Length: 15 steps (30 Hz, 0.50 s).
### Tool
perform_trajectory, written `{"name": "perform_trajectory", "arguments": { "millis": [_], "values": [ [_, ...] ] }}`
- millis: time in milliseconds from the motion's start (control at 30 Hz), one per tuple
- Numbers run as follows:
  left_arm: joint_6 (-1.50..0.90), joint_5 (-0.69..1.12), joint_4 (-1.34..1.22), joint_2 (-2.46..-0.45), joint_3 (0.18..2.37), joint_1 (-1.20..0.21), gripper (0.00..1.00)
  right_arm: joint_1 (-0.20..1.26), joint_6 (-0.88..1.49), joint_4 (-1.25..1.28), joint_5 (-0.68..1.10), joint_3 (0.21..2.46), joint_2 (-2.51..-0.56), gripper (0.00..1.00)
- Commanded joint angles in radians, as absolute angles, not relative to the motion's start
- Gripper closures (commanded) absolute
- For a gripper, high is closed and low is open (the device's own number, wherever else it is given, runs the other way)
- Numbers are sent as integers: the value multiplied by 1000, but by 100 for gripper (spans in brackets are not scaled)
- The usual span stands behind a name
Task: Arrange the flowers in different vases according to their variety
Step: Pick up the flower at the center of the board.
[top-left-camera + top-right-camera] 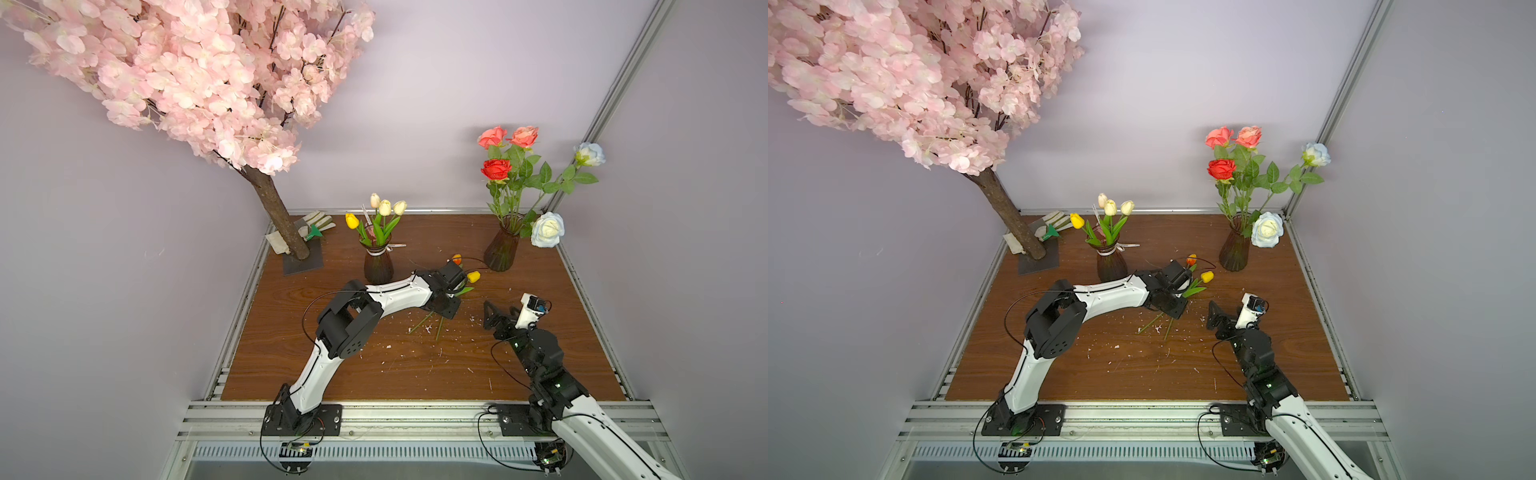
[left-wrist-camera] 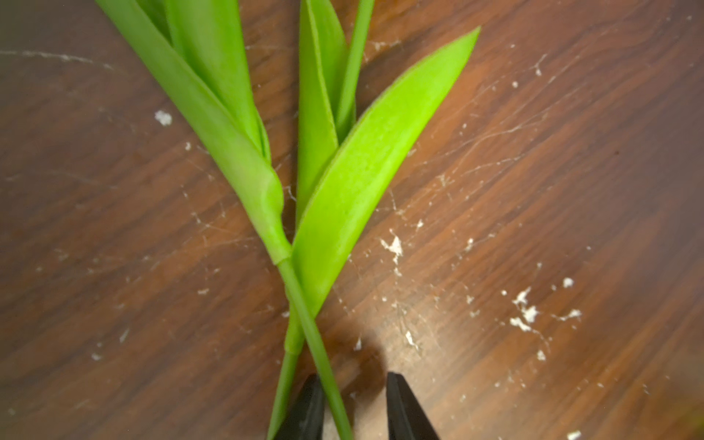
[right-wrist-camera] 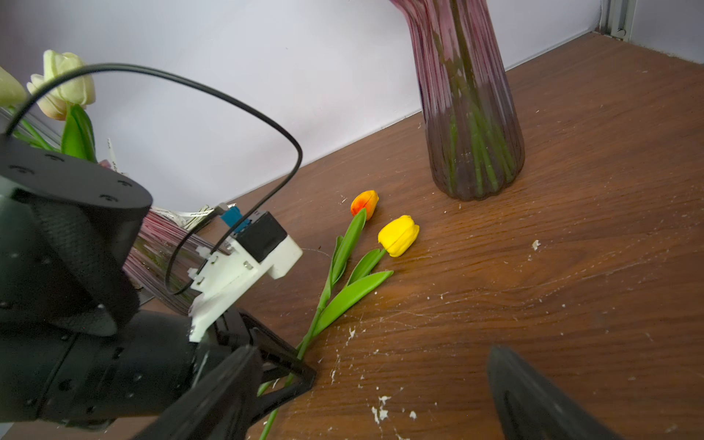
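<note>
Two loose tulips lie on the wooden table, a yellow one (image 1: 473,276) (image 3: 398,235) and an orange one (image 1: 457,259) (image 3: 364,202), their green stems (image 2: 304,304) crossing. My left gripper (image 1: 446,309) (image 2: 354,396) points down over the crossing. Its jaws are partly open, with one stem between them against one finger and the other stem outside. The ribboned vase (image 1: 378,266) holds cream and yellow tulips. The other vase (image 1: 502,249) (image 3: 472,133) holds coral, red and white roses. My right gripper (image 1: 492,316) (image 3: 373,396) hovers open and empty, to the right of the loose tulips.
The pink blossom tree's trunk (image 1: 278,216) stands on a dark base at the back left, with gardening gloves (image 1: 316,224) behind it. White crumbs (image 1: 428,328) dot the table. Aluminium rails (image 1: 415,409) frame the table, and walls close it on three sides.
</note>
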State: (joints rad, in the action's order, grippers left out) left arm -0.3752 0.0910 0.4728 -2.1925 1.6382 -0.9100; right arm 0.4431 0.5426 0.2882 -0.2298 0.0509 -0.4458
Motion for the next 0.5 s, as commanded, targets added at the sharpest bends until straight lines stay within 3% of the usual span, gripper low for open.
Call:
{"name": "perform_trajectory", "arguments": {
  "millis": [0,300,467],
  "values": [
    [-354,54,530,-2231,1675,-917,68,445,545,328,-221,54,-434,0],
    [-346,37,553,-2278,1741,-917,71,445,544,328,-222,54,-433,0],
    [-344,28,556,-2261,1741,-916,92,445,546,328,-216,52,-430,0]
  ]
}}
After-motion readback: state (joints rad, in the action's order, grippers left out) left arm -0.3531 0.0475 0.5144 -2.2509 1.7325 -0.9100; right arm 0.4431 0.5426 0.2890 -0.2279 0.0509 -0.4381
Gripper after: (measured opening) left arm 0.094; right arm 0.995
